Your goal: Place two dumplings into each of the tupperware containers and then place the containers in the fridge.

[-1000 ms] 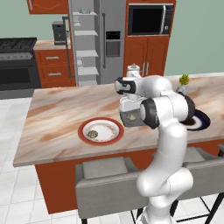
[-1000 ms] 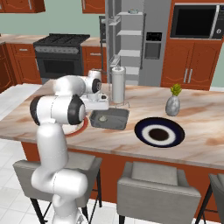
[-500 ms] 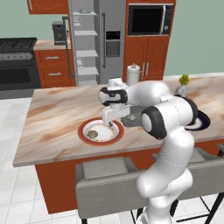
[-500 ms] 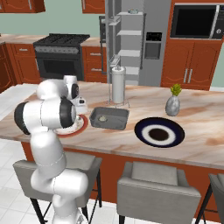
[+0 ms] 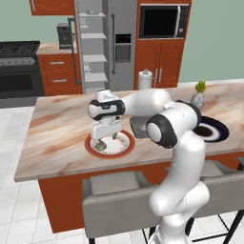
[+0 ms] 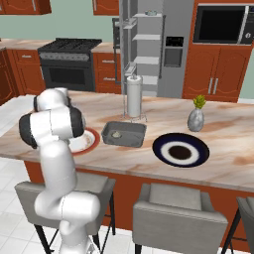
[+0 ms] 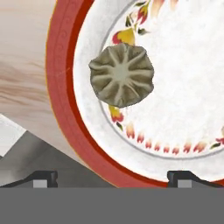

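dumpling (image 7: 121, 75) lies on the red-rimmed plate (image 7: 61, 87) right ahead of the end effector (image 7: 112, 178), between its widely released fingers, round with no long axis.

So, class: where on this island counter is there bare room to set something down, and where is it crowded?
Free: the counter's left end, beyond the red-rimmed plate, and the far right past the dark blue plate. Crowded: the middle, where the open claw hangs over the dumpling, beside the grey container, paper towel roll and vase.

gripper (image 5: 101, 144) now down over red-rimmed plate (image 5: 125, 149)
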